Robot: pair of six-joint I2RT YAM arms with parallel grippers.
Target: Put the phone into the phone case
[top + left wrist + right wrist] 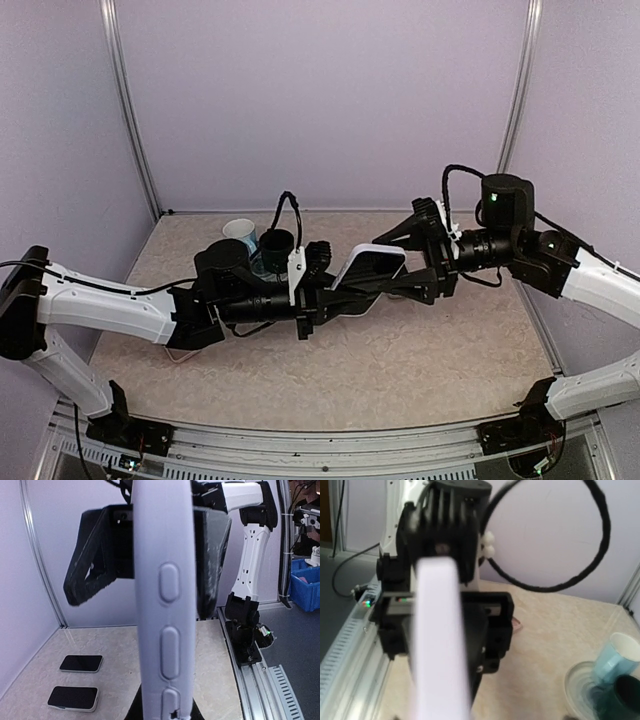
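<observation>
while the left gripper point(328, 298) pinches one end of the phone case point(368, 266) and the right gripper point(388, 288) closes around the other, it hangs tilted above the table point(420, 360); a phone point(73, 698) and a second phone point(81, 663) lie flat beyond, cups point(240, 235) farthest.

Bright, soft, even light from overhead, no hard glare. Top view is sharp, with faint diffuse shadows under the arms on the table point(420, 350). Left wrist: phone case point(165, 605) sits close to the lens and slightly soft, background crisp, mild wide-angle bending at the edges. Right wrist: heavy blur overall, case washed out near-white, cups point(614, 662) at right edge smeared.
</observation>
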